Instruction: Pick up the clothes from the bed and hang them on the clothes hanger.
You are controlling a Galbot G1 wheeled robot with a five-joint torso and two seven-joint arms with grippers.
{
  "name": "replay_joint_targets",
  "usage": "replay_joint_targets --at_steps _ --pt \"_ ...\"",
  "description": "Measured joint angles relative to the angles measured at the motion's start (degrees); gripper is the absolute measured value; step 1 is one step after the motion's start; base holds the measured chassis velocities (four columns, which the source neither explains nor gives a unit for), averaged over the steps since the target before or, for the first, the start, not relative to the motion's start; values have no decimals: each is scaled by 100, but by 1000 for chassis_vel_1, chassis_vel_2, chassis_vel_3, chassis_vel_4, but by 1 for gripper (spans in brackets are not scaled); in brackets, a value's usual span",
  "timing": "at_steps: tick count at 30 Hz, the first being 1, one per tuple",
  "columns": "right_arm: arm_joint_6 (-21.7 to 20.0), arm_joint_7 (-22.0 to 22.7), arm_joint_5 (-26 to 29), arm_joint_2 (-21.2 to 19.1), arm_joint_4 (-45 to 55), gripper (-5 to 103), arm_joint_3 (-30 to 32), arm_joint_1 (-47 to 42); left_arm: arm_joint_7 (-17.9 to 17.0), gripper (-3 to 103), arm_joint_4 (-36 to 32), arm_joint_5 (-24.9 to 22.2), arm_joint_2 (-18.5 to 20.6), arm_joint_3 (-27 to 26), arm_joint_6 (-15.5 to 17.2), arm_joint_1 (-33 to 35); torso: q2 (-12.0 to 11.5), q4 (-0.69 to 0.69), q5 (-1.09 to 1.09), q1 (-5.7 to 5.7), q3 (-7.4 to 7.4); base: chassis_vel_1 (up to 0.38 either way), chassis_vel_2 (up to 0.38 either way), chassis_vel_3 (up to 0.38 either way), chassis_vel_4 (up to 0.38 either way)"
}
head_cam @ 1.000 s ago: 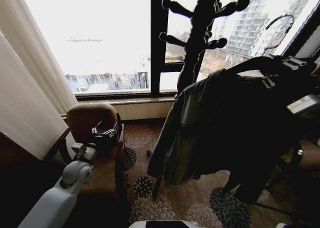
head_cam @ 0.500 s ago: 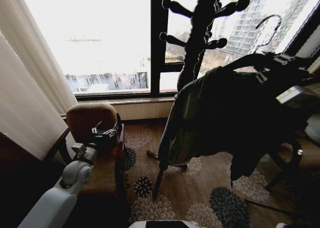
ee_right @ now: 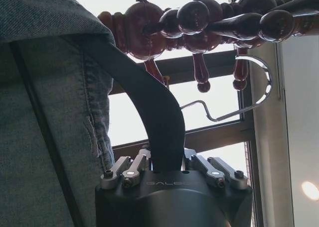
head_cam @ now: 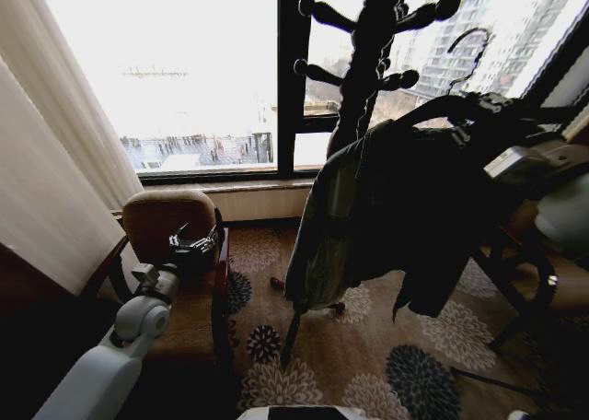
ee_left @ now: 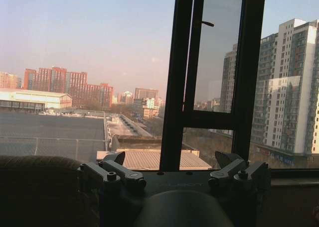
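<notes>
The denim jacket (head_cam: 368, 208) hangs dark against the window on the black clothes hanger (head_cam: 442, 107). My right gripper (head_cam: 476, 113) holds them up at the right. In the right wrist view this gripper (ee_right: 167, 160) is shut on the hanger's black arm (ee_right: 149, 107), with the blue denim (ee_right: 45, 112) draped beside it. The silver hook (ee_right: 251, 97) sits just below the pegs of the wooden coat stand (ee_right: 194, 18), apart from them. My left gripper (head_cam: 193, 248) hangs idle over the armchair, and its fingers (ee_left: 117, 171) stand open and empty. The bed is out of view.
The coat stand (head_cam: 368, 61) rises before the window frame (head_cam: 290, 79). A brown armchair (head_cam: 170, 217) stands at the left beside a white curtain (head_cam: 55, 180). A dark chair frame (head_cam: 525, 291) is at the right. Patterned carpet (head_cam: 368, 365) lies below.
My right arm has carried the hanger and jacket left toward the coat stand. The jacket's hem still hangs above the carpet. The left arm has stayed still.
</notes>
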Motion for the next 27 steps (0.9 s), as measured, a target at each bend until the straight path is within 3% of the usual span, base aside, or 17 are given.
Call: replay_joint_targets --at_steps 10,27 --pt "138 -26 -98 210 -320 28 54 -173 -1 100 0 0 0 0 0 0 0 0 0 0 0 0 0 0 0" --pt "307 -72 -356 918 -772 28 123 -358 0 100 0 0 0 0 0 0 1 0 -1 0 0 0 0 0 0"
